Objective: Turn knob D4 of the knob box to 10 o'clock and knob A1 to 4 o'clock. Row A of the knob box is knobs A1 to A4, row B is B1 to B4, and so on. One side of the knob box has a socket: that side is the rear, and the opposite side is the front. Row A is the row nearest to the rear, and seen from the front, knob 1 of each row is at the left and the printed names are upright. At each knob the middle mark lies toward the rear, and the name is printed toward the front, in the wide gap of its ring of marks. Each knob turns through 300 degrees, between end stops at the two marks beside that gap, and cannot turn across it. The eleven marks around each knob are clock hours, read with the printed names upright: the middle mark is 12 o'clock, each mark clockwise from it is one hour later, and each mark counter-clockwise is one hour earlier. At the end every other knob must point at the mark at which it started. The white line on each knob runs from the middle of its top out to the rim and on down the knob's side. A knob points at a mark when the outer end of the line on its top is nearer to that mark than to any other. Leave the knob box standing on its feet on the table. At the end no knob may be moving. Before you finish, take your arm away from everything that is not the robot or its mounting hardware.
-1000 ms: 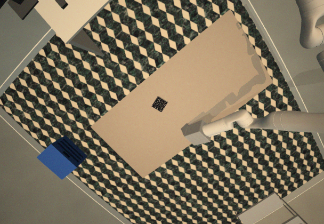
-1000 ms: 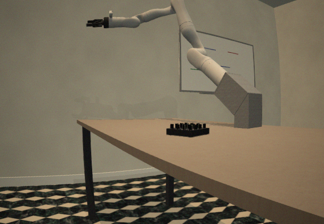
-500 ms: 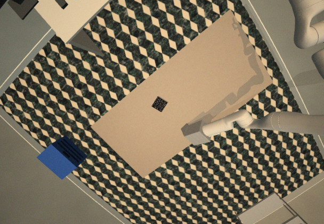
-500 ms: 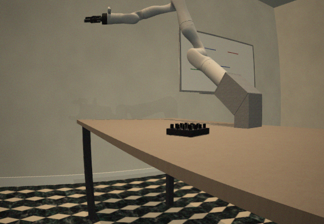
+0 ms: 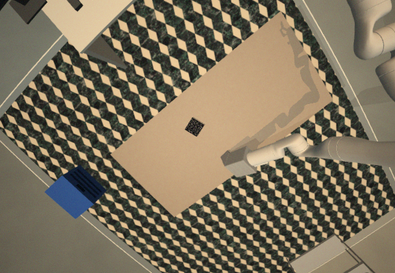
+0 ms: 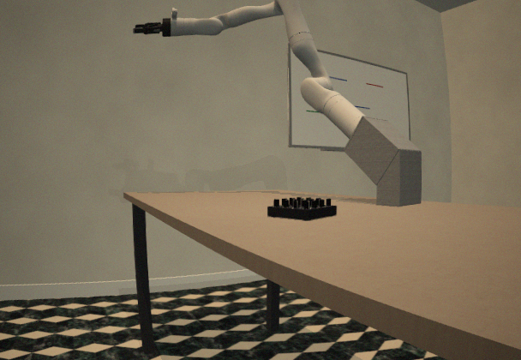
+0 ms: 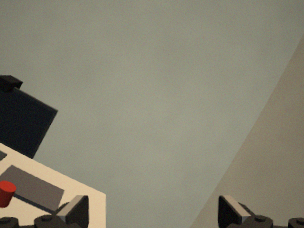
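The black knob box point(image 5: 195, 127) point(image 6: 302, 213) stands flat on the table point(image 5: 156, 145) point(image 6: 386, 243). Its many upright black knobs show in the exterior view, but the names, marks and white lines are too small to read. The socket side cannot be told. My gripper point(image 6: 134, 29) point(image 7: 153, 210) is open and empty. It points sideways, high above the table and far from the knob box. In the top view only a small part of it shows at the top edge. The wrist view does not show the knob box.
The arm's grey pedestal point(image 5: 238, 162) point(image 6: 398, 175) stands at the table's edge. A blue box point(image 5: 73, 192) lies off the table in the top view. A cream surface point(image 5: 65, 19) point(image 7: 85, 192) with dark items is at the upper left of the top view. A whiteboard point(image 6: 381, 115) hangs behind the arm.
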`<state>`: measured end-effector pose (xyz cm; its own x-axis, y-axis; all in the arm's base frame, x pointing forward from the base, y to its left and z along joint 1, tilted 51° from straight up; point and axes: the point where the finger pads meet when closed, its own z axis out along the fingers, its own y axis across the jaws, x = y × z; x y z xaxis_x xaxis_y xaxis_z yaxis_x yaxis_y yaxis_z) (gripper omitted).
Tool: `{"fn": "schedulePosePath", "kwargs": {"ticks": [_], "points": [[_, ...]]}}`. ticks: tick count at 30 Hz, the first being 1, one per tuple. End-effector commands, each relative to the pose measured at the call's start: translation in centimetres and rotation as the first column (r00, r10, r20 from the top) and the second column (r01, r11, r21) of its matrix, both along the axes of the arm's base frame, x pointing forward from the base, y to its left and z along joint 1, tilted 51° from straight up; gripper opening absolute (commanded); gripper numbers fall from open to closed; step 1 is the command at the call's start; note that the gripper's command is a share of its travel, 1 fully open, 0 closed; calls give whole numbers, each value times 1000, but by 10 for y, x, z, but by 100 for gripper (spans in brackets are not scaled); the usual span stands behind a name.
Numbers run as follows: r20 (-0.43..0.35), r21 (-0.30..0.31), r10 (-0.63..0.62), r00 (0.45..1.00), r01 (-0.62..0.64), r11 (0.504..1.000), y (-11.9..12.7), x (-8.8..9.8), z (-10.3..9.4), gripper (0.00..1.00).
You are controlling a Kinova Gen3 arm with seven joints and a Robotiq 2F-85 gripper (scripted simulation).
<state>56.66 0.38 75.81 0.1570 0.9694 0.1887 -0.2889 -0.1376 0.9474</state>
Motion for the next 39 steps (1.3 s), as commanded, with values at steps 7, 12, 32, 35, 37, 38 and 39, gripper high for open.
{"fn": "schedulePosePath", "kwargs": {"ticks": [7,12,32,35,37,38,39], "points": [[-8,12,2,1000,-2,1000,15,12,-14,100],[-17,26,3,1000,-2,1000,28,23,-28,100],[-45,62,2,999,1,998,55,47,-67,100],[-45,62,2,999,1,998,55,47,-67,100],[-45,62,2,999,1,998,55,47,-67,100],[-45,62,2,999,1,998,55,47,-67,100],[-45,62,2,999,1,998,55,47,-67,100]]}}
